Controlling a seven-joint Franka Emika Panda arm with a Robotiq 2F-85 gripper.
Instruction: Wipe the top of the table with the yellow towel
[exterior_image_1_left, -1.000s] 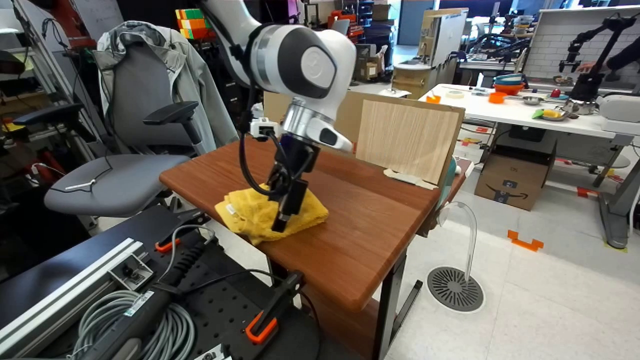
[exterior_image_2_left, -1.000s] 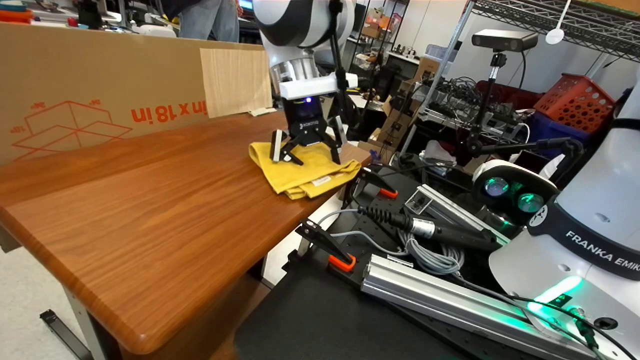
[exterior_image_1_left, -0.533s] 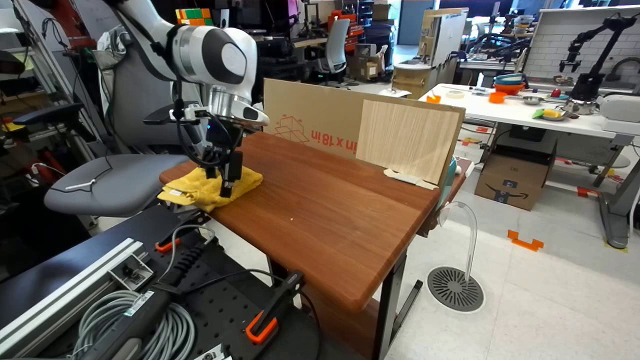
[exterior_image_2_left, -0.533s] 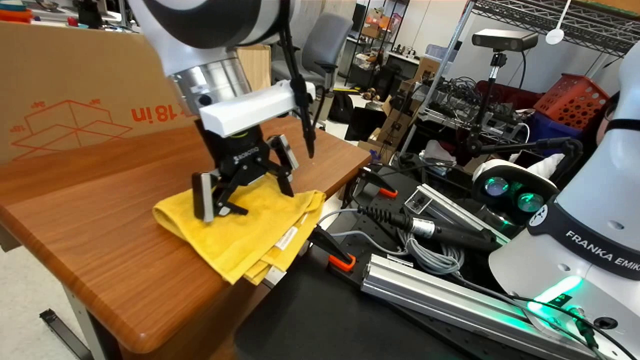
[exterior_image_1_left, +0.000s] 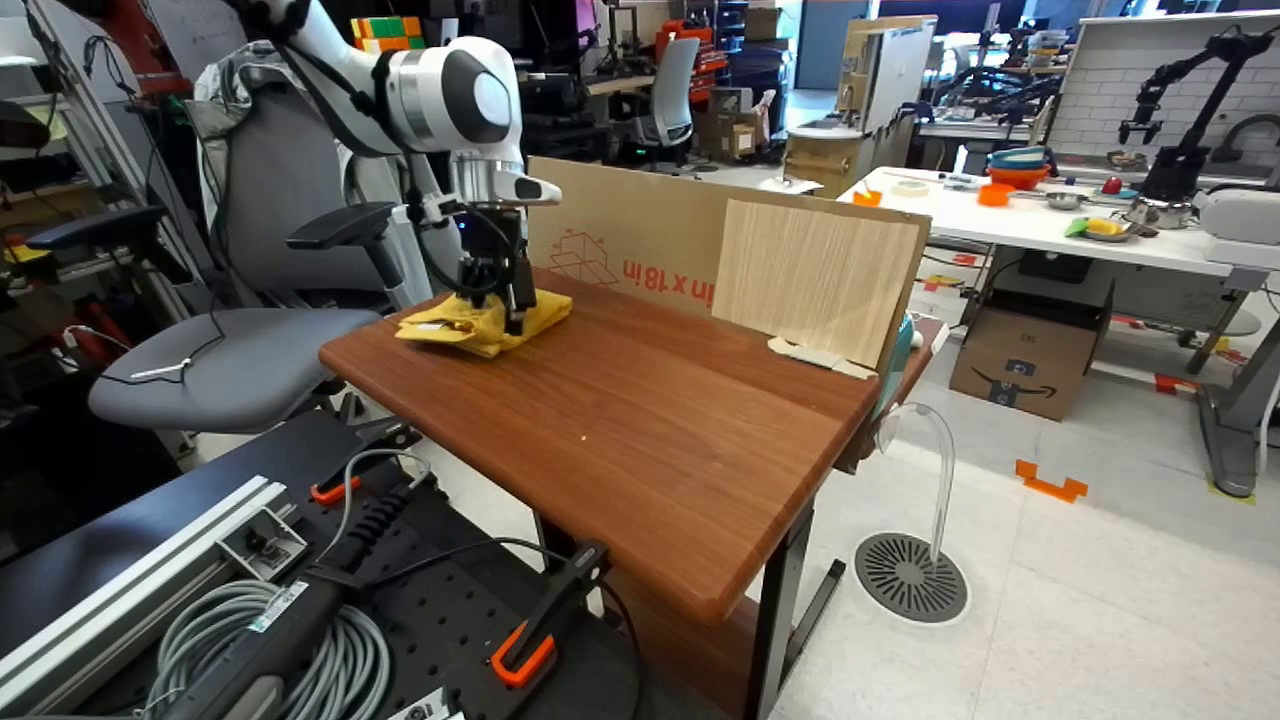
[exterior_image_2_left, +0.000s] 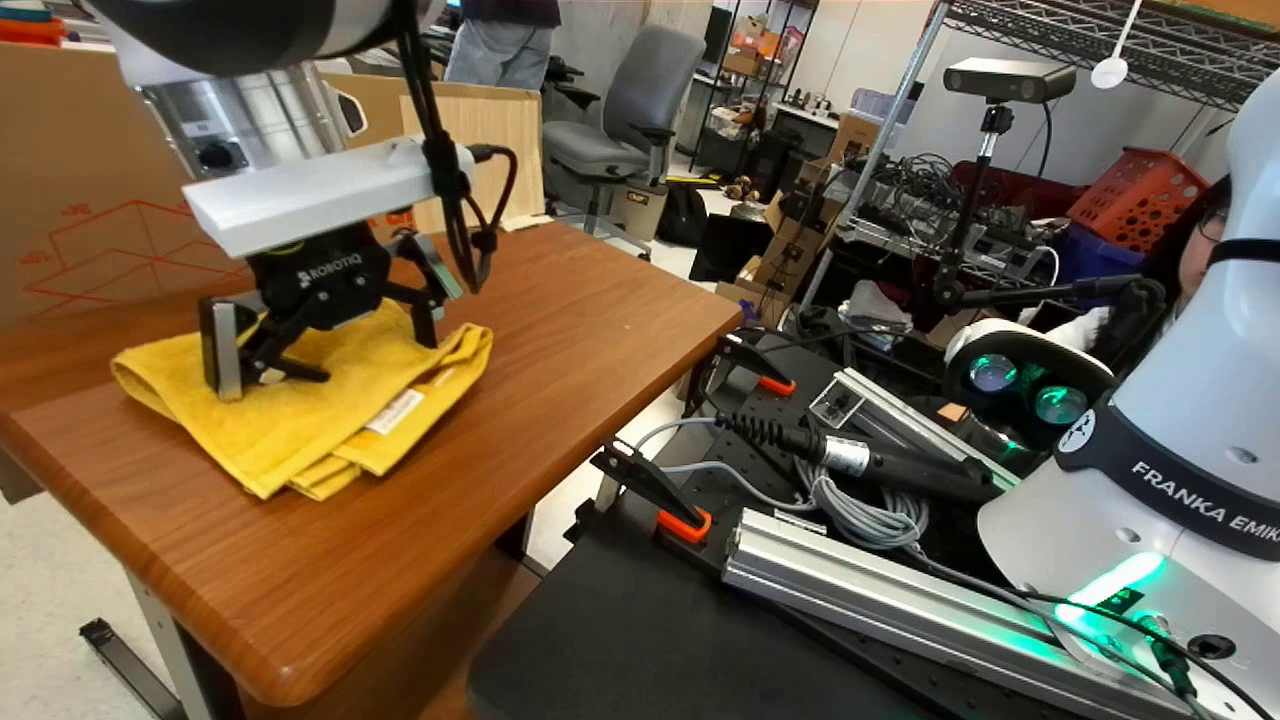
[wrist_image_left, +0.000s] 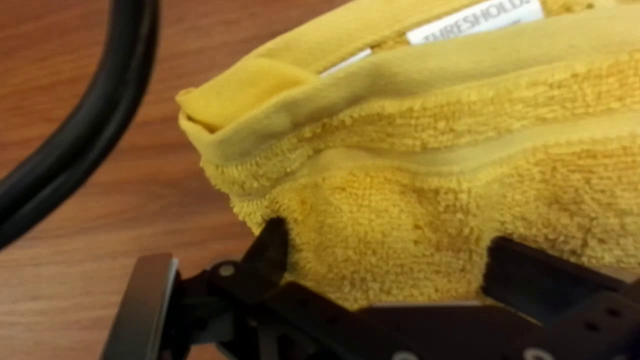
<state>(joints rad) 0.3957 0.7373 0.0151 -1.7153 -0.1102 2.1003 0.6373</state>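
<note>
Both exterior views | arm (exterior_image_1_left: 440, 100) bent down | end effector (exterior_image_2_left: 325, 365) — spread wide, empty, on yellow towel (exterior_image_2_left: 300, 420)

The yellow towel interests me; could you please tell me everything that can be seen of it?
The yellow towel looks like looped terry cloth with smoother woven bands. It is folded into layers and slightly rumpled. A white label reading "THRESHOLD" shows near one edge. It lies near one end of the brown, wooden-looking table, its underside hidden. The open gripper appears to rest on its top.
</note>
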